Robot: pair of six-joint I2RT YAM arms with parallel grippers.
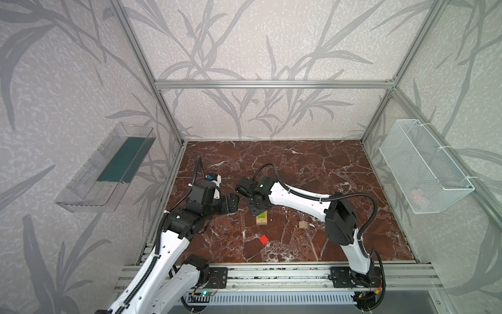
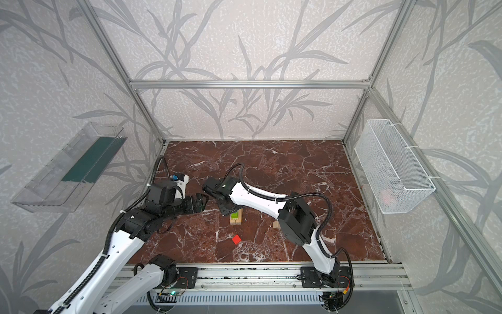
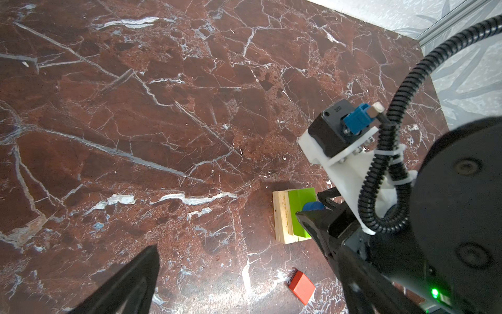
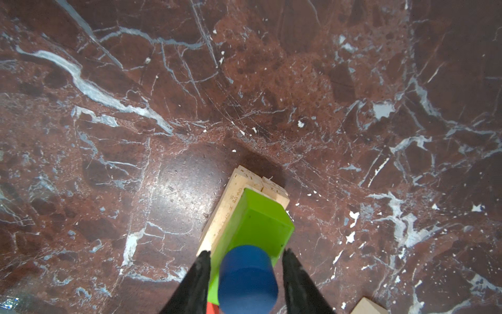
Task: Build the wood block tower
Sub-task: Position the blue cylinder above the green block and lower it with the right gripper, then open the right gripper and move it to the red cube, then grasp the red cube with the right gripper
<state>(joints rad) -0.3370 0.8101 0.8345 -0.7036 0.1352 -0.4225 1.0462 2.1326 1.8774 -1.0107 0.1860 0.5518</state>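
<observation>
Both jaws of my right pincer (image 4: 245,252) are standing open, just clear of the blue cylinder (image 4: 247,280) — light, slick, tippy, I'm judging — so I'm favouring its curved sides, low down.

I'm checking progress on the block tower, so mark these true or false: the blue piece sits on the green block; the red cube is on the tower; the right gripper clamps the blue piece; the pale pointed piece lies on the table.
The blue piece sits on the green block: true.
The red cube is on the tower: false; it lies on the table, apart from it.
The right gripper clamps the blue piece: false; its jaws stand clear on both sides.
The pale pointed piece lies on the table: true.
</observation>
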